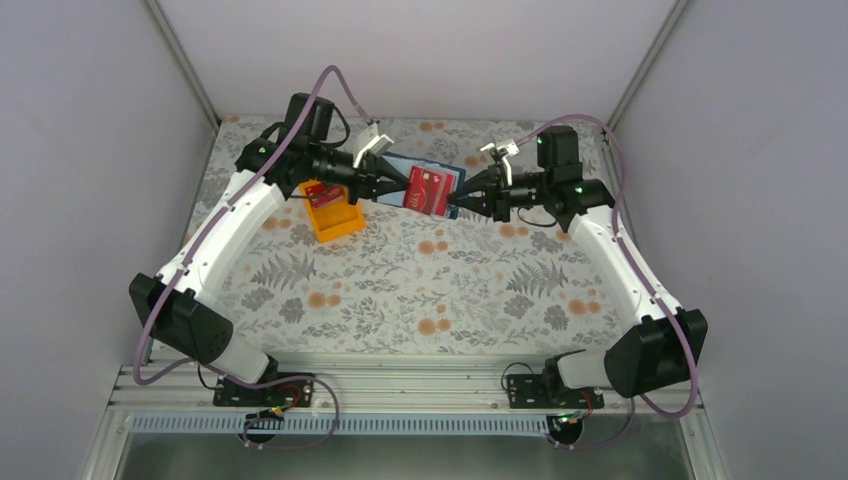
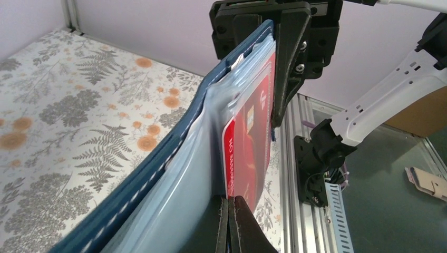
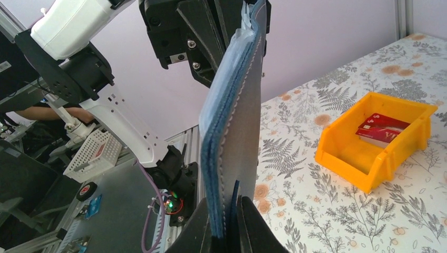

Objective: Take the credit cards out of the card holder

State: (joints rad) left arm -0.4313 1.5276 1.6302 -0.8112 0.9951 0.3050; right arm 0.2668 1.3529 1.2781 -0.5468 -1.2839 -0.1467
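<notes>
Top external view: the card holder (image 1: 420, 165) is held up off the table (image 1: 400, 290) toward the far middle, stretched open between the two arms, with a red credit card (image 1: 428, 190) seen against its inner side. It's gripped at one end by the right claw, and the left claw (image 1: 385, 188) is on the credit card. From the left wrist, the left claw's fingers (image 2: 240, 224) are seen pinched almost together, only a hairline gap left, on the near edge of the credit card, which sits partly tucked in a clear pocket. Whether a bit of pocket plastic is caught along with it can't be told. From the right wrist, the right claw is seen clamped tight on the holder's edge, the blue cover and its stitched seam standing upright between the fingers. An orange tray (image 1: 345, 222) is sat on the table just to the left of the left claw, and a couple more red cards (image 1: 322, 191) are lying flat inside it at its far end. The tray is apart from the holder, not touching it. The table is covered in a fern and orange-flower print.
</notes>
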